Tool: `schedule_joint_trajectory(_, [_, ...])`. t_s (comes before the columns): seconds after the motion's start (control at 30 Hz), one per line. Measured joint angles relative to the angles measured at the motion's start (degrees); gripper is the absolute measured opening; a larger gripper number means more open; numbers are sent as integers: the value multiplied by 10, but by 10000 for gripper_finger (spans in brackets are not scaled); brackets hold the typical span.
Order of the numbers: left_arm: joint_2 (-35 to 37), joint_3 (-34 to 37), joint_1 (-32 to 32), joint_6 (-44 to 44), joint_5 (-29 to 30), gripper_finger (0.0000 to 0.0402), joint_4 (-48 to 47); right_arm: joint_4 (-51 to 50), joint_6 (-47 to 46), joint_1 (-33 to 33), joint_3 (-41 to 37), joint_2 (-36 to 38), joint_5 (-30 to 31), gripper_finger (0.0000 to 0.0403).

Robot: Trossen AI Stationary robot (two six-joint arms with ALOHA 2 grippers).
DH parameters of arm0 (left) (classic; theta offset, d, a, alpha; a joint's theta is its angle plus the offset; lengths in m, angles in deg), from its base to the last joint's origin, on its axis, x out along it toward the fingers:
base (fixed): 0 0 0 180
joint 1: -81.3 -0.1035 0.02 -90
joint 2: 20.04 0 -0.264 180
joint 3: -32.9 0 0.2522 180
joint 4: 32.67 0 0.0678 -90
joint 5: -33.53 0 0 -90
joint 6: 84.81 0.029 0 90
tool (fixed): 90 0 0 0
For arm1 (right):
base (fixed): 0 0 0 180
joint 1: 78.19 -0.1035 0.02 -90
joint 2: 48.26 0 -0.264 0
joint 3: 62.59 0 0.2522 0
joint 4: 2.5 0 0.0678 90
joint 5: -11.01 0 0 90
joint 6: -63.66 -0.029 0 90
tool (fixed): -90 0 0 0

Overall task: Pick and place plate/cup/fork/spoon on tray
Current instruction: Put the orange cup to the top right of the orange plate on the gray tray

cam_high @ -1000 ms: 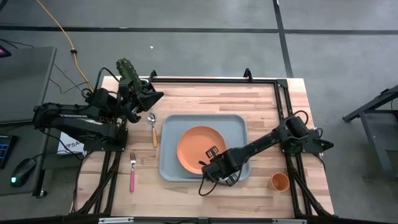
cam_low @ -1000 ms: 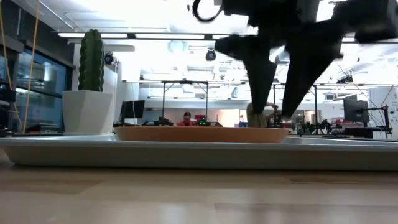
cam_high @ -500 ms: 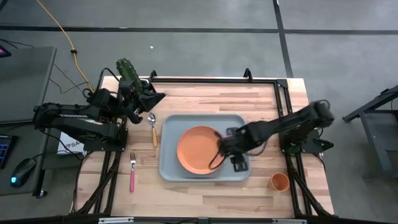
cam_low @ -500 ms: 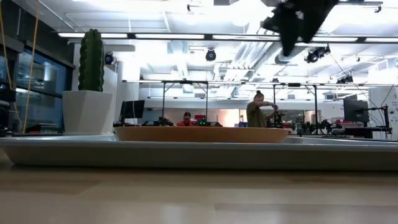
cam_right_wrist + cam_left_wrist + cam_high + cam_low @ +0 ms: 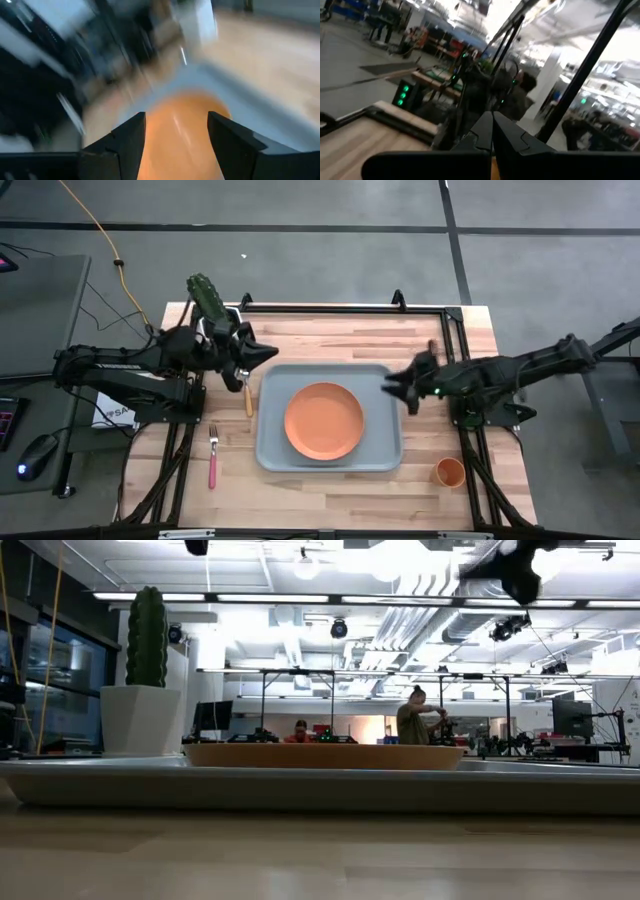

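Observation:
The orange plate lies flat in the pale blue-grey tray; the low view shows it too, resting on the tray. My right gripper is open and empty, raised over the tray's far right corner. Its wrist view looks down on the plate. My left gripper is shut and empty, held above the table by the tray's far left corner. The spoon lies left of the tray, its bowl end under the left arm. The fork lies near the left edge. The cup stands right of the tray.
A white pot with a green cactus stands at the far left corner, and shows in the low view. A black frame runs along the table's edges. Bare wood lies along the near edge. People stand in the room behind the table.
My right gripper has risen from the plate's near right rim and drawn back toward the table's right and far edges. The plate has stayed flat in the tray. My left gripper has shifted a little toward the tray.

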Motion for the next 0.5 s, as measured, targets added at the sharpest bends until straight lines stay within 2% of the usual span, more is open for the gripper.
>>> schedule_joint_trajectory(0.1, [0,0,0,1,0,0,-15,141,92,12,-32,34,40,204])
schedule_joint_trajectory(0.23, [0,0,0,2,2,0,-22,263,207,34,-41,42,53,204])
schedule_joint_trajectory(0.33, [0,0,0,3,3,0,-22,316,217,47,-41,35,53,204])
schedule_joint_trajectory(0.5, [0,0,0,26,3,6,-22,336,212,59,-41,25,39,204])
